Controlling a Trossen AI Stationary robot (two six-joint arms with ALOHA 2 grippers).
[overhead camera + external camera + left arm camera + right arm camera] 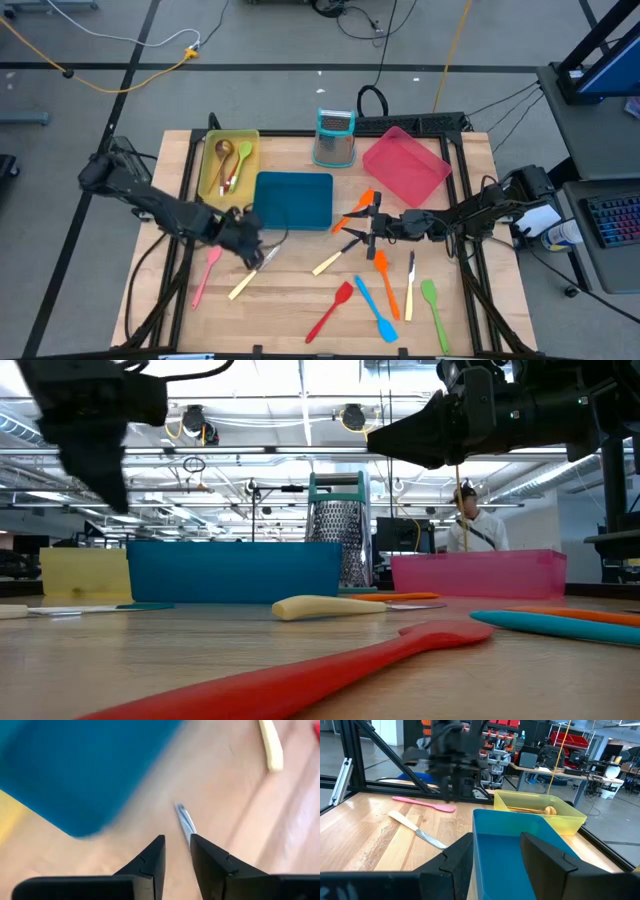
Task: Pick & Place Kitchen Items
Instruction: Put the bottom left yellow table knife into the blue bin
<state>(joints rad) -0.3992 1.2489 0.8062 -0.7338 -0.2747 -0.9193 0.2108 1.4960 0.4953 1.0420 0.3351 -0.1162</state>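
A: Where is the left gripper (250,247) right now?

B: Over the desk's left half, just off the blue tray's (293,198) near left corner, above a cream-handled knife (250,277). Its wrist view shows the fingers (150,865) slightly apart with nothing between them, the knife's blade (186,821) lying on the wood beyond the tips.

A: And the right gripper (362,228)?

B: It hangs mid-desk beside the blue tray's right edge, fingers (545,855) parted and empty, pointing toward the tray.

A: Where are the utensils?

B: A wooden spoon (222,158) and a green one (241,160) lie in the yellow tray (208,170) at the far left. A pink spatula (206,272) lies near the left edge. Toward the near edge are a red spatula (332,311), a blue spatula (375,308), an orange one (386,282) and a green spoon (433,308). The pink tray (405,165) and grater (335,137) stand along the far edge
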